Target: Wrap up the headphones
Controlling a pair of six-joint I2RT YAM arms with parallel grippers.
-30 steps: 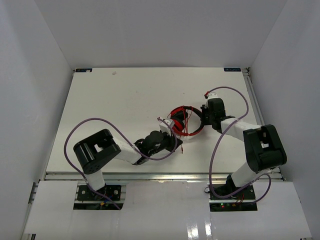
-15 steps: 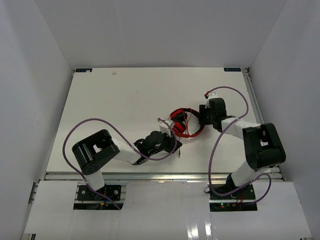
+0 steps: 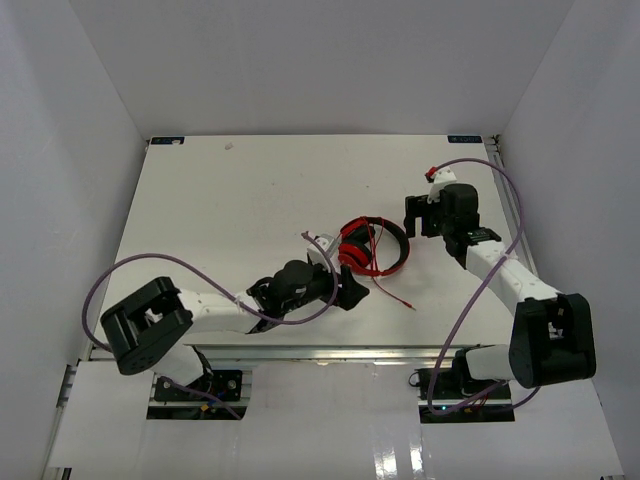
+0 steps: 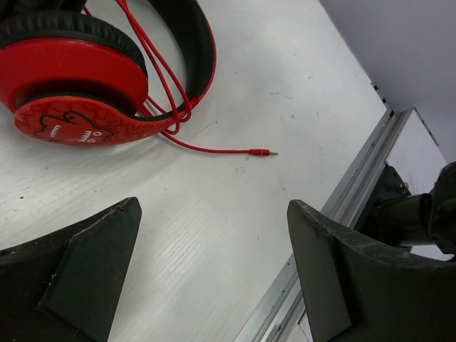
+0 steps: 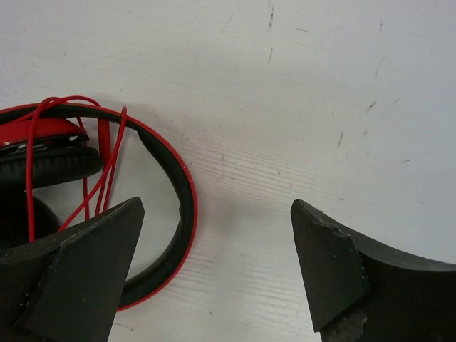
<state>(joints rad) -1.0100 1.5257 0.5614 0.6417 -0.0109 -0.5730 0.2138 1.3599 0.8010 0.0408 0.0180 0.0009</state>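
Note:
The red headphones (image 3: 372, 248) lie flat on the white table, earcups together on the left, headband looping right. Their thin red cable (image 3: 396, 294) is looped loosely around the band, and its loose end with the plug (image 4: 263, 152) trails toward the table's front edge. My left gripper (image 3: 340, 276) hovers open just front-left of the earcups, nothing between its fingers. In the left wrist view the printed red earcup (image 4: 71, 85) sits above the gripper (image 4: 214, 206). My right gripper (image 3: 415, 218) stands open to the right of the headband (image 5: 182, 192), apart from it; the gripper (image 5: 217, 205) is empty.
The table's metal front rail (image 4: 356, 192) runs close in front of the plug. White walls enclose the table on three sides. Purple robot cables (image 3: 470, 300) arc over both arms. Bare tabletop (image 3: 230, 200) spreads to the back left.
Both grippers opened and let go of the headphones and cable. The left arm rose a little, the right arm pulled away to the back right. The cable's end now lies on the table.

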